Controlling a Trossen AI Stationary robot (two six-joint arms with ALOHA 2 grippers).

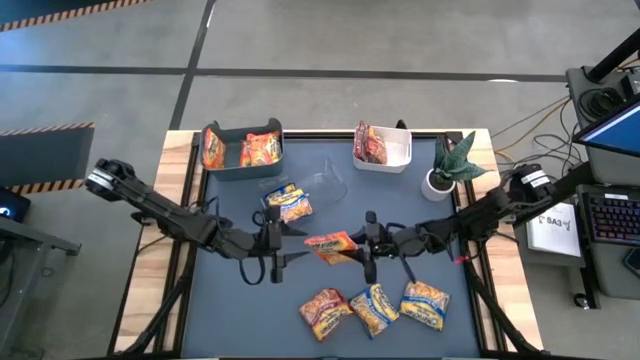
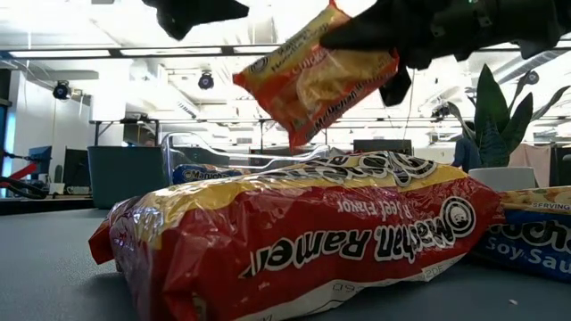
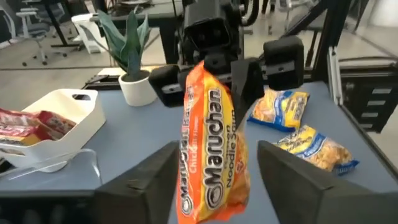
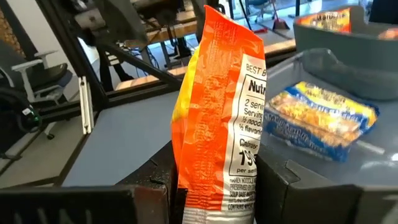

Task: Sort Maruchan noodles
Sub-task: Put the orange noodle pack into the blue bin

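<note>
An orange Maruchan packet (image 1: 330, 245) hangs in the air over the table's middle, between my two grippers. My right gripper (image 1: 356, 246) comes from the right and is shut on it. My left gripper (image 1: 290, 242) comes from the left and is open. Its fingers (image 3: 149, 180) stand on either side of the packet's free end (image 3: 211, 180); whether they touch it, I cannot tell. A red packet (image 1: 325, 310) and two blue-yellow packets (image 1: 375, 308) (image 1: 425, 303) lie flat near the front edge. Another blue-yellow packet (image 1: 288, 200) lies by a clear bin (image 1: 325, 180). My right gripper pinches the orange packet's sealed short end (image 4: 211, 208) between its two fingers. The fingers come level from the table's right side. The packet stands on edge and sticks out from them toward the left arm, lifted clear of the table and tilted (image 2: 312, 76).
A grey bin (image 1: 243, 165) with orange packets stands at the far left. A white bin (image 1: 385, 158) with dark red packets stands at the far right. A potted plant (image 1: 450, 165) is at the far right corner. Bare table lies to the left of the near packets.
</note>
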